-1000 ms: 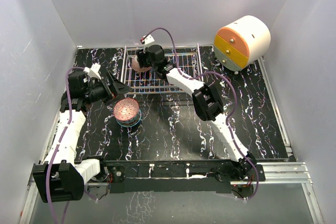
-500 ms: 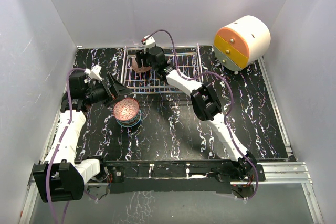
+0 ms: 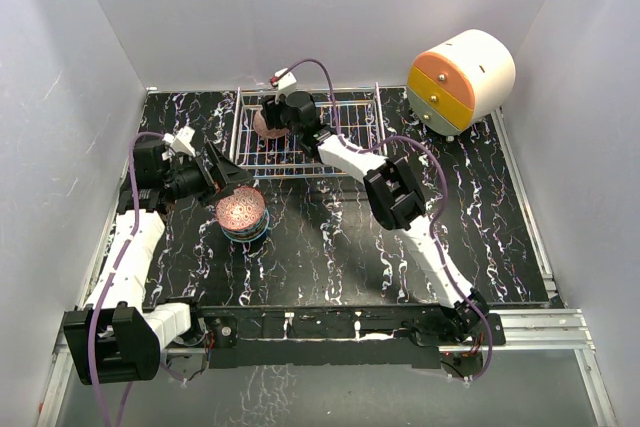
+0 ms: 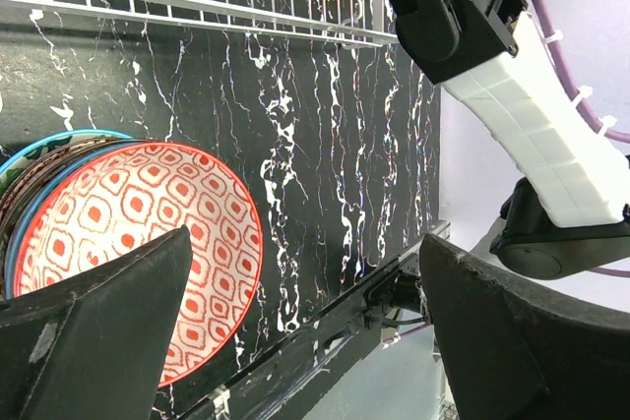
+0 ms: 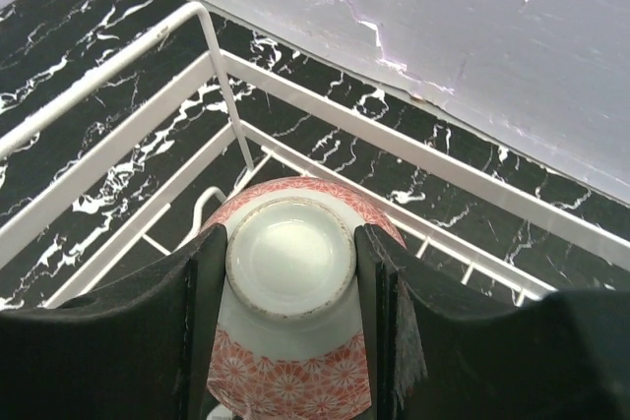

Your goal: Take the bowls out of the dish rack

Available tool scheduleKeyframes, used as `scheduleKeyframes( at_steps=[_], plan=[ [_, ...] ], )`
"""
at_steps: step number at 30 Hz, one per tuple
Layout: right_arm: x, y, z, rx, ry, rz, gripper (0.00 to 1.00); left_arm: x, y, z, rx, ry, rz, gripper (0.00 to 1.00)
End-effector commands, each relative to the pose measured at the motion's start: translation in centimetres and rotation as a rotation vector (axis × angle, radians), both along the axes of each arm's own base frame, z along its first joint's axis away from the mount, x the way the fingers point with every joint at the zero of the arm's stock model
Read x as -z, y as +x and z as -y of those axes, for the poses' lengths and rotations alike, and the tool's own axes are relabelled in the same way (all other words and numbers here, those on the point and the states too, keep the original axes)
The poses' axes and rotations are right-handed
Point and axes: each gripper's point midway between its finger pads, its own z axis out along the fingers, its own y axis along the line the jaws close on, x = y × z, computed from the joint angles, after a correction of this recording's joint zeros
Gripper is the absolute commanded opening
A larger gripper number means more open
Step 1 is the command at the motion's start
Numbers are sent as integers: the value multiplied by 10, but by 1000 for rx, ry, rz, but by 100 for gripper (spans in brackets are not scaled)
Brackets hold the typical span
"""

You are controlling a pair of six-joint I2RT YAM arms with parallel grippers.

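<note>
Black marbled table (image 3: 330, 247) bears dish rack (image 3: 355, 117); pale walls (image 3: 200, 17)

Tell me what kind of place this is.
Probably a robot test booth, not a kitchen: white walls enclose a black marbled table, two arms are bolted at its near edge, and a wire dish rack holds a pink bowl.

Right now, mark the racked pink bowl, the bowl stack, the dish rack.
racked pink bowl (image 5: 288, 261): right wrist view, foot.
bowl stack (image 4: 148, 223): left wrist view, top bowl's inside.
dish rack (image 3: 362, 117): top view, wire floor.
</note>
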Motion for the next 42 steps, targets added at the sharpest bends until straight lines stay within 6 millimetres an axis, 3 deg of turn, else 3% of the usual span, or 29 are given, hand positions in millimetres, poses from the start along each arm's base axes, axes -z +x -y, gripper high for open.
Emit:
scheduleKeyframes(
  at_steps=[1,8,13,21,26,34,42],
  plan=[
    [-68,-6,15,37,36,81,36,-2,-4,0,2,-11,12,97],
    [-132,-24,36,75,72,154,35,-15,2,4,-3,-61,50,97],
    [-171,-46,55,82,124,162,34,-32,20,-5,-103,-56,122,97],
    [-208,-91,72,29,246,138,32,-67,61,1,-158,-219,239,97],
    [-232,-130,74,-78,362,106,32,-89,75,15,-143,-314,312,97],
    [-262,-198,80,-265,523,59,32,-115,71,41,-83,-437,465,97],
    [-287,-241,87,-392,713,22,32,-129,60,55,-40,-543,535,92]
  ],
)
